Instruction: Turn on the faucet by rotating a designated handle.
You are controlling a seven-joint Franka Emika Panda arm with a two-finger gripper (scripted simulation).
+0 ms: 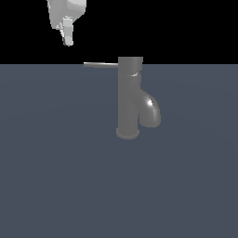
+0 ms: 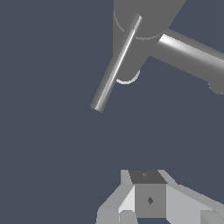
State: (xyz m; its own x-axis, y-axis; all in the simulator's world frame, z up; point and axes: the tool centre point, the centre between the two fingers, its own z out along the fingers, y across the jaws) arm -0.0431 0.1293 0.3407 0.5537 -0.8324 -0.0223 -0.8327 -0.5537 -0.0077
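Handle (image 1: pixel 101 64): thin straight grey rod, reaching level from the cap of the faucet (image 1: pixel 128 100) toward the exterior view's left, free end in open air. Above and left of that free end, well apart from it, gripper (image 1: pixel 68 37) hanging down from the top edge, touching nothing. Further right, faucet body upright on the dark blue-grey worktop (image 1: pixel 51 176), round flange at its foot, thick spout curving down on the exterior view's right.

Likely handling, judged from looks: stiff metal, smooth and probably slippery, turning only about the cap's axis. Best contact near the free end, for leverage; a sideways push against the rod probably enough, no pinch needed.

Hard to read: jaws seen edge-on in the exterior view, merging into one pale shape, and cut off low in the wrist view, so spread or closed cannot be told. Arm above the gripper out of frame. In the wrist view, handle (image 2: pixel 116 65) plain, cap cropped, spout end cropped too.
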